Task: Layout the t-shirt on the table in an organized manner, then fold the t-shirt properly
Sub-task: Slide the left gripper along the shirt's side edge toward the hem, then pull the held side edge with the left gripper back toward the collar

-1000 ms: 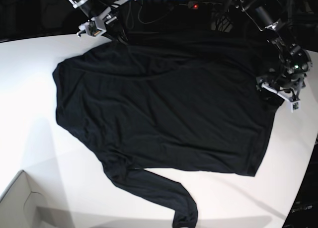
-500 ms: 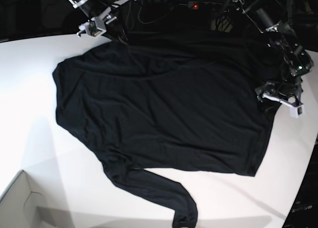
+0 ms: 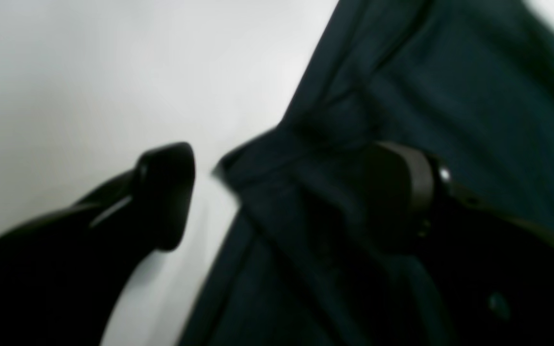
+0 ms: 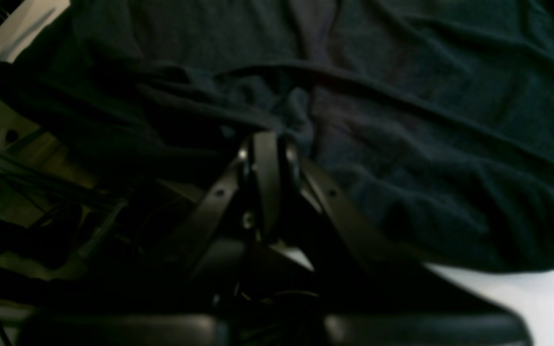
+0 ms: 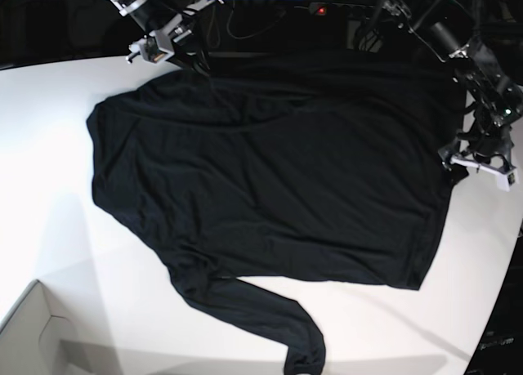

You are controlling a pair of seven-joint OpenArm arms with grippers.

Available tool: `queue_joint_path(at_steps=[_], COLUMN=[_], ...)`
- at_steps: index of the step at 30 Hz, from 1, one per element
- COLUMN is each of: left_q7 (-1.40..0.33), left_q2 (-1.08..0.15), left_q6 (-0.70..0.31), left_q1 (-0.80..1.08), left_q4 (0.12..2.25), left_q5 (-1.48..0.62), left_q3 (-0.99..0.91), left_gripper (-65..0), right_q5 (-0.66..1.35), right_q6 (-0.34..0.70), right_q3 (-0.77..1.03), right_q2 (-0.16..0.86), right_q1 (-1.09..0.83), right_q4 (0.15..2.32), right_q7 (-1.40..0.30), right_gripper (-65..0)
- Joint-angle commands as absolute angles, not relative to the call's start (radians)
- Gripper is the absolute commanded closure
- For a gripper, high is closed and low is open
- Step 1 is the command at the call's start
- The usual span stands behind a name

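Observation:
The black t-shirt (image 5: 270, 171) lies spread across the white table (image 5: 49, 130), one long sleeve (image 5: 270, 318) trailing toward the front edge. My left gripper (image 5: 458, 169) hovers at the shirt's right edge. In the left wrist view it (image 3: 282, 197) is open, with a corner of the t-shirt (image 3: 450, 72) between the fingers and one finger (image 3: 397, 192) over the fabric. My right gripper (image 5: 189, 58) is at the shirt's far left corner. In the right wrist view it (image 4: 265, 144) is shut, with folds of the t-shirt (image 4: 402, 120) bunched at its tips.
A white box corner (image 5: 33, 334) sits at the front left. The table's curved edge (image 5: 511, 261) runs close to the shirt's right side. Cables and dark equipment (image 5: 327, 15) stand behind the far edge.
My left gripper has moved outward and toward the front along the shirt's right edge, still open. The right gripper and the shirt have stayed put.

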State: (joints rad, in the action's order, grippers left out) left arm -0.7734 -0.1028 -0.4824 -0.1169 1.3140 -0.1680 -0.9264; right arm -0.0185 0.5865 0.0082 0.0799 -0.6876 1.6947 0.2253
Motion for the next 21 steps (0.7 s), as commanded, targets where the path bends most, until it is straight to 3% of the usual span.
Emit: queue_joint_path(at_steps=[1,16,21], left_q7=[-0.748,-0.746,-0.745], left_q2=[-0.127,-0.148,-0.148], left_q6=[-0.484,-0.484,-0.493], left_q1=[-0.136,-0.14,-0.153], left_q4=[1.313,1.253,1.219], left_q5=[-0.176,-0.183,-0.185], left_q3=[-0.928,-0.926,-0.928], left_gripper=[-52.6,-52.2,-34.7], right_q5=[0.001,0.001,0.001], right_q6=[0.595,0.595,0.595], right_q3=[0.008,0.008,0.008], right_q2=[0.079,0.079,0.079], right_q1=[-0.696,-0.696,-0.696], right_q4=[1.709,1.709,1.709], right_q7=[0.254,0.254,0.254], right_gripper=[0.0,0.0,0.0])
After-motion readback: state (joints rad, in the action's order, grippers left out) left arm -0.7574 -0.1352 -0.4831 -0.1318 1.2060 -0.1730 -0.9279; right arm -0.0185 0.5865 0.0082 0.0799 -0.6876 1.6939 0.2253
